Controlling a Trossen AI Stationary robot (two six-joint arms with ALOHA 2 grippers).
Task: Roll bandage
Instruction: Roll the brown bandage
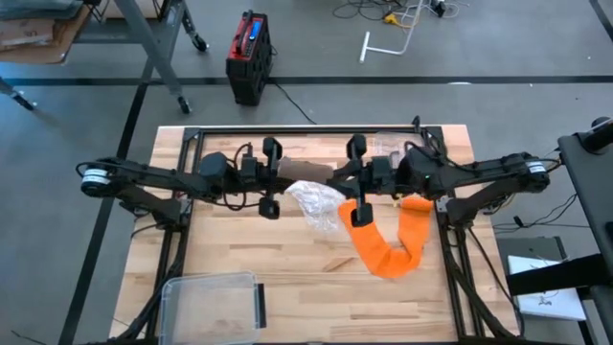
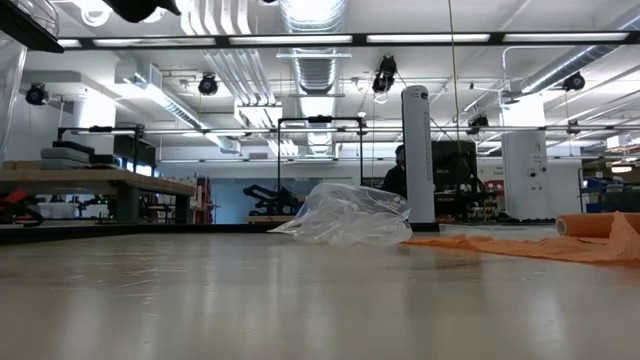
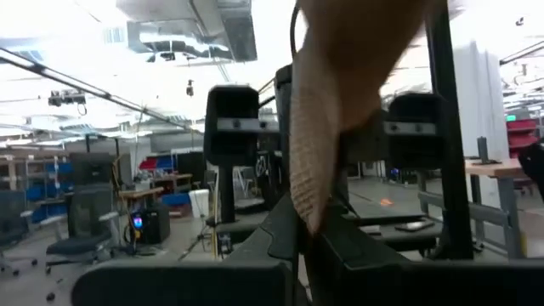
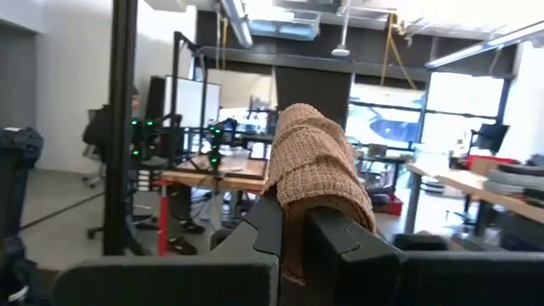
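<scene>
Above the middle of the counter [image 1: 239, 249], toward its far edge, both arms meet nose to nose with a tan bandage [image 1: 305, 172] stretched between them. The left tool [image 1: 278, 172] is clamped together on one end of that bandage, whose cloth hangs close before its wrist camera; the right tool [image 1: 347, 174] is likewise pinched on the other end, where the knit fabric bunches over its fingers [image 4: 265, 223]. This looks like the rolling step itself, with the strip held off the surface and tension shared between the two arms.

Next, the left tool would probably open and back away, leaving the bandage in the right tool's grip.

Room is tight just beneath: a crumpled clear plastic bag [image 1: 316, 203] lies under and slightly nearer than the meeting point, and an orange cloth [image 1: 388, 244] curves from below the right arm toward the near side. A clear plastic box [image 1: 211, 302] sits at the near left corner, well apart. Open wood lies toward the near left of the middle, should the arms need to lower.
</scene>
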